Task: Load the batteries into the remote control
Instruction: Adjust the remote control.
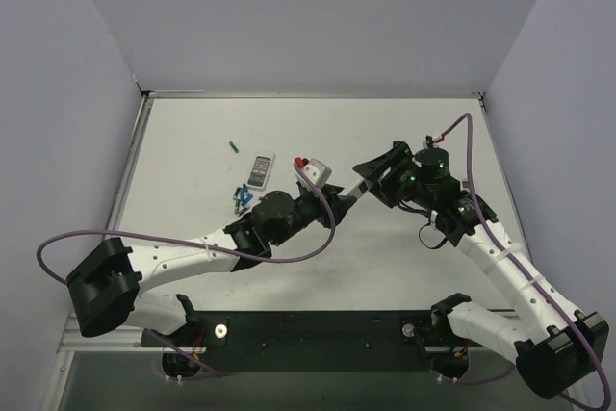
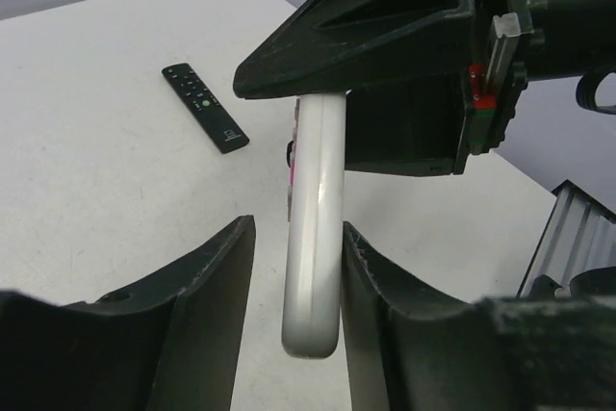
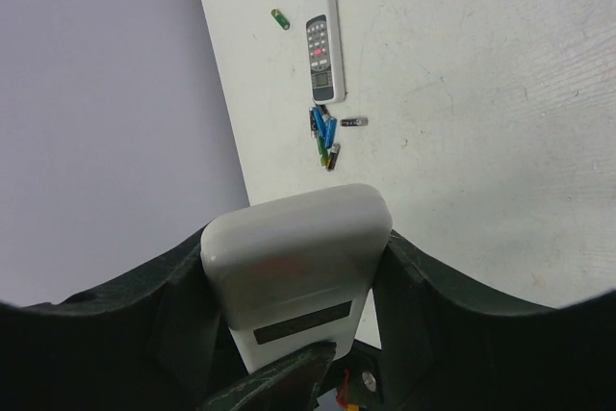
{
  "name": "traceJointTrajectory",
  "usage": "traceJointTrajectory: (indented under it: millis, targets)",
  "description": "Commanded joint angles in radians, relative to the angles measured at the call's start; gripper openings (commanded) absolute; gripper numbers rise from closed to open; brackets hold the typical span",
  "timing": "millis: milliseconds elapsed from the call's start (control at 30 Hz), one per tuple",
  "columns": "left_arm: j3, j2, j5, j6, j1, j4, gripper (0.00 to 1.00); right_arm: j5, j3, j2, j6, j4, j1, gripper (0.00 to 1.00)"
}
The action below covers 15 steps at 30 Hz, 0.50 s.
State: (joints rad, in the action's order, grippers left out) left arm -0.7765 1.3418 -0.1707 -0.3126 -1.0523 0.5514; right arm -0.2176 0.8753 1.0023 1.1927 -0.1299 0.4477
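Your right gripper (image 3: 298,238) is clamped across the remote control (image 3: 294,271), with a finger pressed to each long side. It holds the remote in the air over the middle of the worktop, plain white back with the small dark rectangle toward the wrist camera. Your left gripper (image 2: 299,226) straddles the other end, jaws parted. One finger sits against the remote's edge while a clear gap shows on the other side, so it has no grip on anything.

The batteries (image 3: 325,137) lie in a loose cluster on the worktop toward the left edge, about midway between the near and far edges. One green battery (image 3: 280,18) lies apart from them, closer to the far-left corner. The white remote with the grey face (image 3: 323,45) lies just beyond the cluster, and the slim black remote (image 2: 204,106) rests flat on the worktop.

By my reading, you are just past the start. The remote is lifted and steadied, but no open battery bay shows, and no cell is in either gripper. You have yet to open the cover, fetch the cells and seat them.
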Motion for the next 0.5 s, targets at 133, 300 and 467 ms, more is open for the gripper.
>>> traceJointTrajectory:
  millis: [133, 300, 467]
  targets:
    - [-0.032, -0.006, 0.059, -0.016, 0.000, 0.062, 0.09, -0.011, 0.042, -0.002, -0.024, 0.032, 0.002, 0.36]
    - [-0.058, -0.061, 0.170, -0.051, 0.075, -0.066, 0.00, -0.154, 0.059, 0.007, -0.209, 0.078, -0.059, 0.72]
    - [-0.110, -0.115, 0.454, -0.117, 0.218, -0.180, 0.00, -0.399, 0.048, 0.001, -0.448, 0.197, -0.188, 0.81]
